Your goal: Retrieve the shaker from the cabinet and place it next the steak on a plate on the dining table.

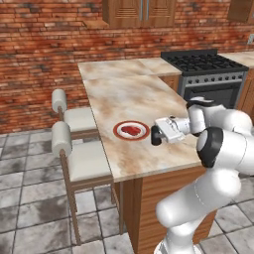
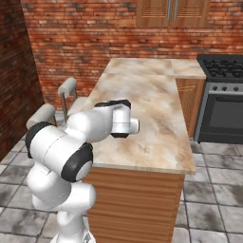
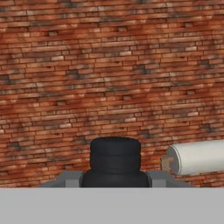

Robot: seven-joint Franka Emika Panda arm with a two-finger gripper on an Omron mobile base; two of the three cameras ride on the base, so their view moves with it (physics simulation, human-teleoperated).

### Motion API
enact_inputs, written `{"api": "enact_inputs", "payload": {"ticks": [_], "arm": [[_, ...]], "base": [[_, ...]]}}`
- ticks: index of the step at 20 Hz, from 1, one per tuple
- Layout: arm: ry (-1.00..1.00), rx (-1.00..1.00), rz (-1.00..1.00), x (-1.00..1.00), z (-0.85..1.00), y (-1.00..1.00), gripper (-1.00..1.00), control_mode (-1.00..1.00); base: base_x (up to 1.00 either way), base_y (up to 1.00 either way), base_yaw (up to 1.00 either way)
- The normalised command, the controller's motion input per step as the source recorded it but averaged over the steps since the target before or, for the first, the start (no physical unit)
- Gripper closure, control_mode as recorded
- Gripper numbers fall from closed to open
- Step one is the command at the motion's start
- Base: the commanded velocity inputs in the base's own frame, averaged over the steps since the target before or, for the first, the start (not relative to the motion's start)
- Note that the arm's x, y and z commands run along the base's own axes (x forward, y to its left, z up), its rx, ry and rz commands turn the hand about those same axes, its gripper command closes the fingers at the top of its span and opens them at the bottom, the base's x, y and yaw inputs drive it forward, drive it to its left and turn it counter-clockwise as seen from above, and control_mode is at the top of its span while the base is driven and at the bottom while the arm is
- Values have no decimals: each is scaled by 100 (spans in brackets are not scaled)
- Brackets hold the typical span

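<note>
The gripper (image 1: 157, 135) is closed on the black shaker (image 1: 156, 135), held just beside the plate (image 1: 131, 130) on the side away from the stools, near the dining table's (image 1: 124, 96) front edge. It seems to hang just above the stone, though contact is hard to judge. Lower it straight, keep it upright, clear of the steak (image 1: 131, 130), then release.

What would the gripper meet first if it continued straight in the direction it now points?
Probably nothing close. The gripper, shut on the black shaker, points level over the dining table, passing in front of the plate. Beyond lies the brick wall, with a chair's white backrest off to the side.
</note>
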Motion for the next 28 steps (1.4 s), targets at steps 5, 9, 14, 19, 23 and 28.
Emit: {"api": "enact_inputs", "payload": {"ticks": [5, 9, 14, 19, 23, 28], "arm": [[0, 0, 3, 18, -33, 0, 100, -100], [0, 0, 5, 25, -26, 0, 100, -100], [0, 0, 2, 33, -11, 2, 100, -100], [0, 0, 3, 31, -17, 0, 100, -100], [0, 0, 4, 21, -25, 0, 100, -100], [0, 0, 4, 20, -33, 1, 100, -100]], "base": [[0, 0, 0], [0, 0, 0], [0, 0, 0], [0, 0, 0], [0, 0, 0], [0, 0, 0]]}}
